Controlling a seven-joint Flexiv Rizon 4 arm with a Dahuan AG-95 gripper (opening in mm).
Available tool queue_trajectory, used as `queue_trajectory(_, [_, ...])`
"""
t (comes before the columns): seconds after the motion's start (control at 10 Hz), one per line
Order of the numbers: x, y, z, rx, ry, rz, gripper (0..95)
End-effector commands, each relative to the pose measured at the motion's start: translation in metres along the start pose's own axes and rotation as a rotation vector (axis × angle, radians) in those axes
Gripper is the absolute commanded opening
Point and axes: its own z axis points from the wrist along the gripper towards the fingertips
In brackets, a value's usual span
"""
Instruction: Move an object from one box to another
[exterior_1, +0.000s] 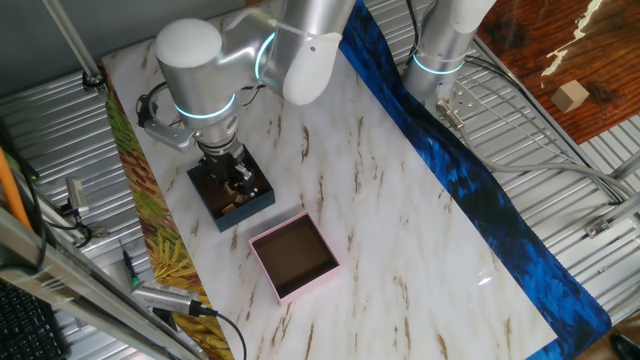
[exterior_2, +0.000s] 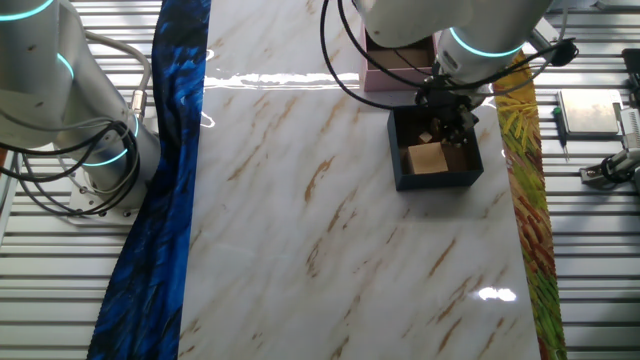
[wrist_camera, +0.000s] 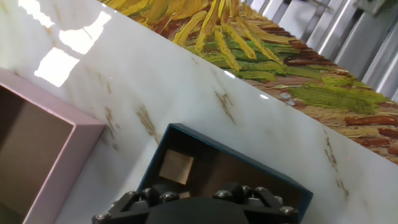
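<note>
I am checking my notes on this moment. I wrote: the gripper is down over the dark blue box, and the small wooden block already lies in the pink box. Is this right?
Not quite. The wooden block lies in the dark blue box, as the other fixed view shows; the pink box is empty in one fixed view. The gripper is indeed down over the dark blue box.

a silver-white arm (exterior_1: 262, 50) with rounded joints is ringed by glowing cyan bands, trailed by black cables, and ended by a black gripper (exterior_1: 232, 178) studded with screws.
</note>
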Motion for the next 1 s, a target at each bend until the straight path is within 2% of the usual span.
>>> queue_trajectory(0.1, [-0.003, -0.001, 0.003, 0.006, 0.002, -0.030, 57.0])
queue_trajectory(0.5, [-0.004, -0.004, 0.010, 0.007, 0.000, -0.043, 57.0])
queue_trajectory(0.8, [-0.003, -0.006, 0.020, 0.005, -0.006, -0.030, 57.0])
queue_trajectory(0.9, [-0.003, -0.006, 0.020, 0.005, -0.008, -0.030, 38.0])
queue_trajectory(1.0, [-0.002, -0.005, 0.022, 0.004, -0.010, -0.031, 38.0])
